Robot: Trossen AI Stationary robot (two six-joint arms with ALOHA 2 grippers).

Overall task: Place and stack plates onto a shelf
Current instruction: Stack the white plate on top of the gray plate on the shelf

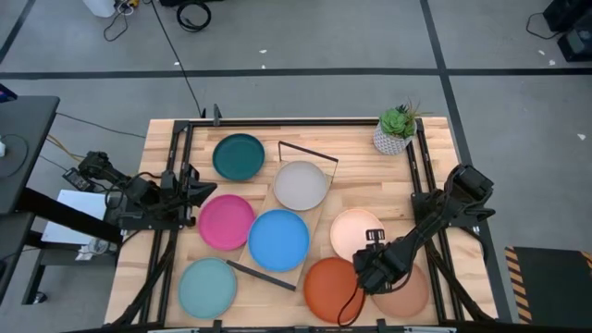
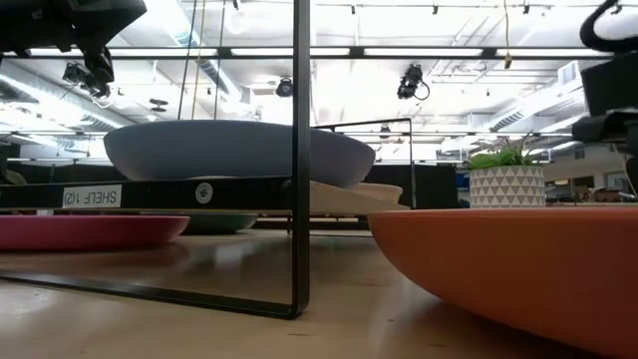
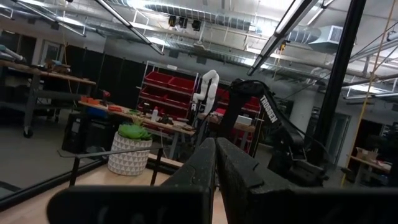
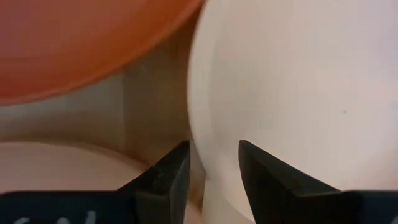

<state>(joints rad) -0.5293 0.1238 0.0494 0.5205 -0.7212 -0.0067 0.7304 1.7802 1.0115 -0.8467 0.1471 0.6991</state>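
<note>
My right gripper (image 4: pixel 208 171): fingers slightly apart, straddling the cream plate (image 4: pixel 298 87) rim, seemingly ungripped.
My left gripper (image 3: pixel 214 165): fingers closed, empty.
Tan plate (image 1: pixel 404 294): partly hidden lower right.

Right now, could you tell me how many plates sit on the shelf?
2: the grey plate and the blue plate on the shelf. The other six lie on the table.

Straight down over the whole bench (image 1: pixel 305 129) from high above. Level at bench height, close against the orange plate (image 2: pixel 518 264), also seen overhead at 5 o'clock. Wrist views forward past each pincer.
</note>
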